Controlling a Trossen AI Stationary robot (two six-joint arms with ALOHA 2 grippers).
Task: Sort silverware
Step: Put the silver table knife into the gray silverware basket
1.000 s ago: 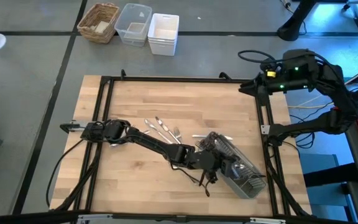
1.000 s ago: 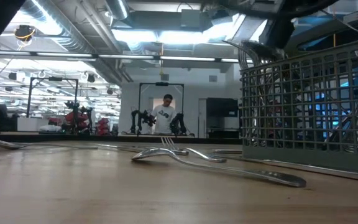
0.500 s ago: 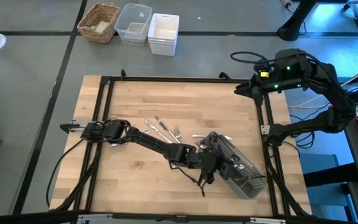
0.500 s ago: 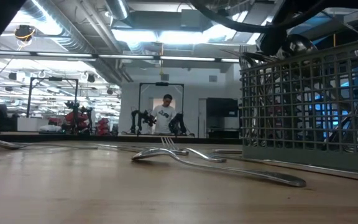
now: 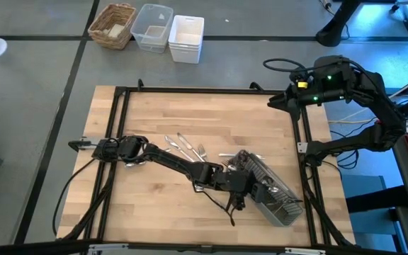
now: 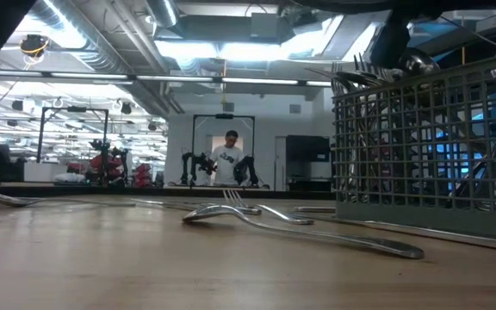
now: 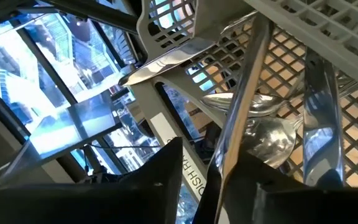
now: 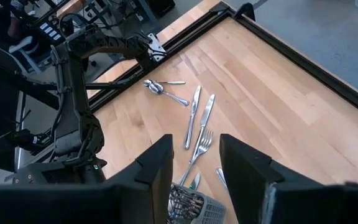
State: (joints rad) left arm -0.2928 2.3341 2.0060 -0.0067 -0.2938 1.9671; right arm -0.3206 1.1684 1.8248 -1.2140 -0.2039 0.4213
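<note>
- Since a moment ago, left hand (image 5: 250, 185) has loosened over the caddy (image 5: 271, 188), fingers (image 7: 160, 180) parted around a knife (image 7: 241, 106) standing inside.
- Right hand (image 5: 273, 101) waits unclenched, far right.
- Loose silverware (image 5: 184, 146) lies mid-tabletop (image 5: 154, 113).

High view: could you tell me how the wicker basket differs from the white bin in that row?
The wicker basket is brown and woven; the white bin is smooth. The basket ends the row on the picture's left, the bin on its right. Both are open-topped, off the wooden table.
</note>
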